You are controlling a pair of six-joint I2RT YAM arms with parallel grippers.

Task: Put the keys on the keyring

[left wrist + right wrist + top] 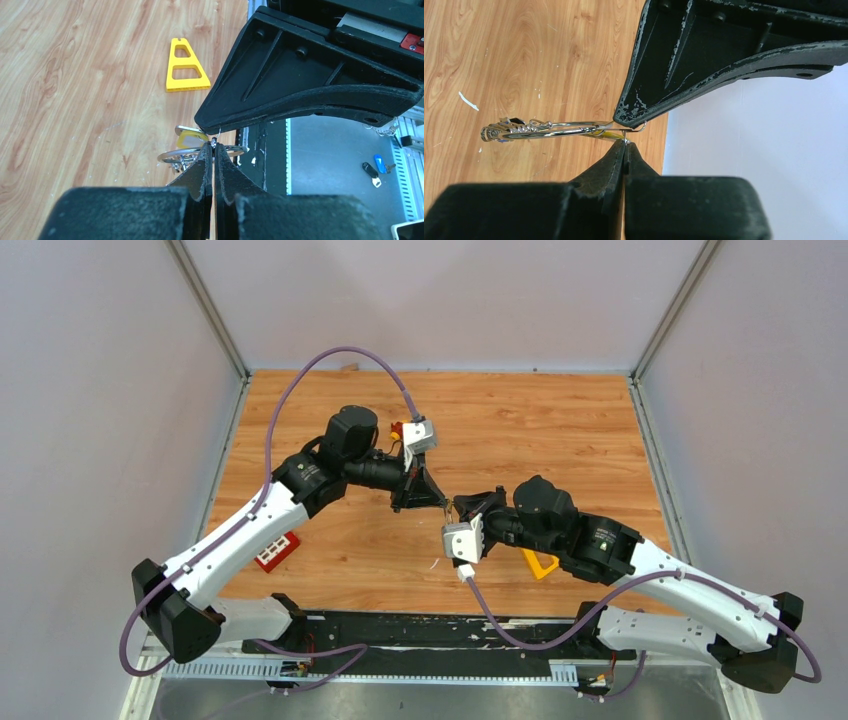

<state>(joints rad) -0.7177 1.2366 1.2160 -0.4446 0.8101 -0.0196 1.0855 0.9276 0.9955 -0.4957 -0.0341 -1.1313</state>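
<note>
My two grippers meet tip to tip above the middle of the table. My left gripper [445, 503] [213, 146] is shut on the thin silver keyring [175, 154], held upright above the wood. A key with a pale yellow tag [191, 138] hangs at the ring beside my fingertips. My right gripper [459, 510] [624, 145] is shut on a small wire loop at the keyring [554, 131], next to the yellow tag. A bunch of small silver keys [499, 133] hangs on the ring's far end, with dark and blue bits that are too small to make out.
A yellow plastic triangle [541, 565] [186, 65] lies on the table under my right arm. A red toy car [277, 551] lies near the left edge. A small black item [371, 170] and a blue one [381, 162] lie on the grey surface beyond the table's near rail [265, 150].
</note>
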